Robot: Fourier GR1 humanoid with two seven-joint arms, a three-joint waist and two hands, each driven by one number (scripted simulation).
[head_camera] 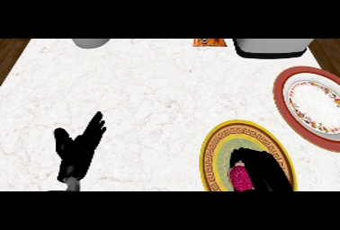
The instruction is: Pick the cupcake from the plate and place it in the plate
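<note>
Right hand (264,170) curls round the pink cupcake (239,179) on the yellow plate (214,152) at lower right, not yet lifted; red plate (285,85) at right awaits; left hand (78,146) rests open, lower left.

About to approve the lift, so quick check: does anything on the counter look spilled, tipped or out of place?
Nothing stands out. The cupcake sits on the yellow plate with the right hand curled beside it. The red-rimmed plate lies flat, holding nothing. The left hand rests open on the left.
</note>
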